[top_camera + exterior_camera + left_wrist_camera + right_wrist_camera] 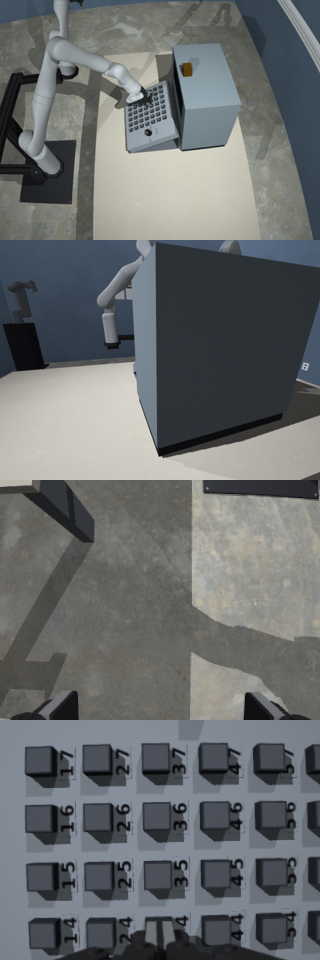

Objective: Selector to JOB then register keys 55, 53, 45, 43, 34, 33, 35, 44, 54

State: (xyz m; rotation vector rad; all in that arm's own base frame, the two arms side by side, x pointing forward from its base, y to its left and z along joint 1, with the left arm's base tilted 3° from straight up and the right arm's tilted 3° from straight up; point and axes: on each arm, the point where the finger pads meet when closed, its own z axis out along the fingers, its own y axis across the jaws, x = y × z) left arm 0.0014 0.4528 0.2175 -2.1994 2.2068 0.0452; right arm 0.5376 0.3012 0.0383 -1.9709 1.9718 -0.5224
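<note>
The sloped key panel [139, 143] stands before the machine; no key looks lit. Its black selector knob [147, 132] is beside the TEACH and JOB labels; I cannot tell which it points to. My right gripper [149, 104] [159, 938] is shut and empty, with its tips over key 34 [159, 919], partly covering it and its label; contact cannot be told. Around it show key 35 [158, 875], key 45 [216, 874], key 55 [271, 872], key 44 [216, 930] and key 54 [272, 927]. Keys 33, 43 and 53 are outside the right wrist view. My left gripper [161, 709] is open and empty, away from the panel.
A large grey-blue cabinet [209, 124] [219, 343] stands directly behind the panel and blocks it in the exterior view. An orange block [187, 69] sits on the cabinet. A black frame [7, 103] stands by the arm bases.
</note>
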